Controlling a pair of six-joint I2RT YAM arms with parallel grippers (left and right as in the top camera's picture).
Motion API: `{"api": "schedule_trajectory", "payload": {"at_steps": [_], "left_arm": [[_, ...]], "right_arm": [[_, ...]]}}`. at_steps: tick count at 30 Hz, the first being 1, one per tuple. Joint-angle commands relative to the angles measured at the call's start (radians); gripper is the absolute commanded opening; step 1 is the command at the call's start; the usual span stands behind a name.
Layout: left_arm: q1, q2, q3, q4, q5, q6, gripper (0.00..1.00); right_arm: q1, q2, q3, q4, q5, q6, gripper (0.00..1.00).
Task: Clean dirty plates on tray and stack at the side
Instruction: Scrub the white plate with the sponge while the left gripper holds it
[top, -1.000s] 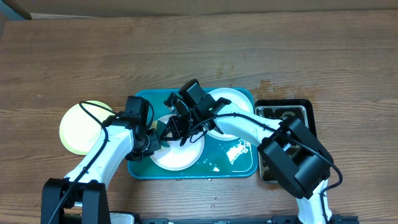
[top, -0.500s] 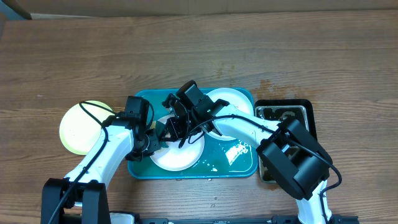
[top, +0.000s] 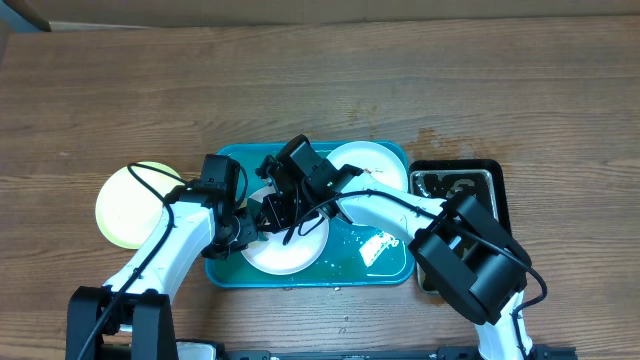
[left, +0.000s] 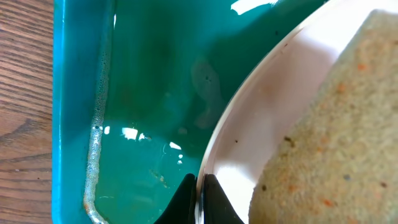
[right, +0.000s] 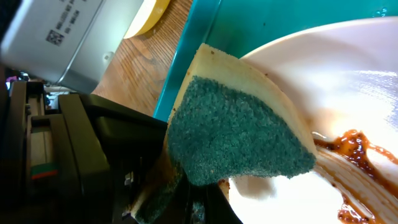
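Three plates are in view on a brown wood-grain desk (top: 300, 90): two white ones inside the teal tray (top: 395, 268) and a yellow-green plate (top: 125, 205) on the bare wood just left of it. The front white plate (top: 290, 255) lies at the tray's near left, and the back white plate (top: 375, 160) lies at its far right. They sit apart.

My left jaws are pinched narrow on the rim of the front white plate, one tip on each side of its edge, close to the tray's left wall. My right jaws are closed on a sponge (right: 236, 134) – yellow body, green scrub face – which sits over that same plate near its left edge. A brown smear (right: 348, 149) streaks the plate just beside the sponge.

The tray floor is wet and throws back white glare, and a thin line of foam runs along the foot of its left wall. A smaller black tray (top: 495, 180) stands just right of the teal one. Behind it the wood carries a speckled brownish stain (top: 432, 135) – elsewhere the grain runs plain out to a pale strip at the far edge
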Motion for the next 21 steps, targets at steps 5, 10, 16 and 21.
{"api": "schedule_trajectory", "payload": {"at_steps": [5, 10, 16, 21], "left_arm": [[-0.001, 0.005, 0.010, -0.004, 0.008, 0.018, 0.04], [-0.001, 0.005, 0.010, -0.010, 0.007, 0.018, 0.04], [-0.001, 0.005, 0.008, -0.038, 0.007, 0.018, 0.04], [-0.001, 0.005, -0.025, -0.025, -0.009, 0.003, 0.04]], "right_arm": [[0.033, 0.002, -0.002, 0.008, 0.091, 0.001, 0.04], [0.045, 0.002, -0.002, -0.005, 0.200, 0.034, 0.04], [0.042, 0.002, -0.002, -0.043, 0.314, 0.058, 0.04], [0.041, 0.002, -0.002, -0.145, 0.464, 0.101, 0.04]]}}
